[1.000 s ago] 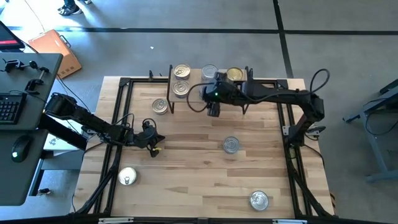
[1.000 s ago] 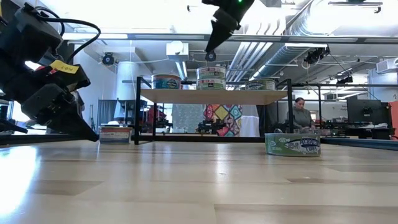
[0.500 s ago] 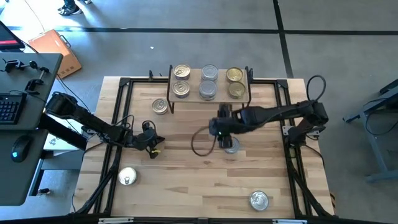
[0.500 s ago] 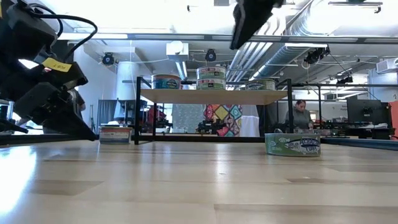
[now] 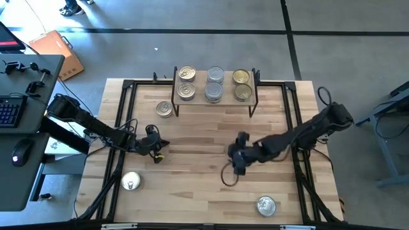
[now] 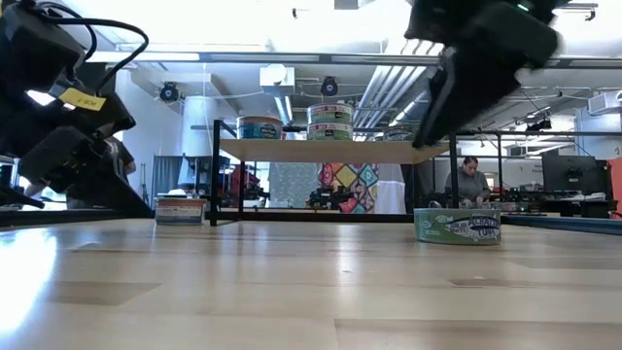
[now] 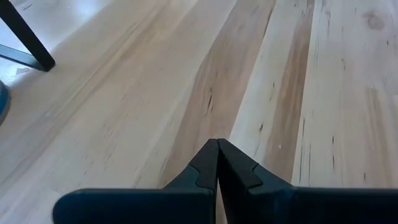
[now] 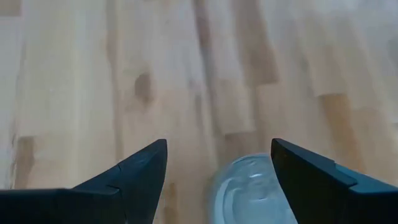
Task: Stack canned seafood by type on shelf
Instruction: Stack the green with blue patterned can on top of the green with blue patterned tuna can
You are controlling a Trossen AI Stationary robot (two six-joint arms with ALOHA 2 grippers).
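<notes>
The right gripper (image 5: 239,161) hovers over the middle of the butcher-block wooden table (image 5: 192,191), jaws spread wide and empty; in its wrist view a short round silver-lidded tin (image 8: 252,190) lies on the wood just ahead, between the two dark fingers (image 8: 134,174) but not yet touched. In the low view that tin (image 6: 457,226) sits flat on the right, banded by a green and white paper label. I judge it stiff, fairly dense and stable, its metal wall smooth and somewhat slippery; the safest hold is across the side wall, fingers on opposite sides, low enough to clear the lid rim. The small light-wood shelf on black legs (image 5: 223,96) stands at the far edge, already carrying six tins (image 5: 214,84) in three columns; other tins wait near left (image 5: 131,182), near right (image 5: 266,205) and just left of the shelf (image 5: 164,109). The left gripper (image 5: 156,150) rests at mid-left, jaws pressed together, holding nothing.
</notes>
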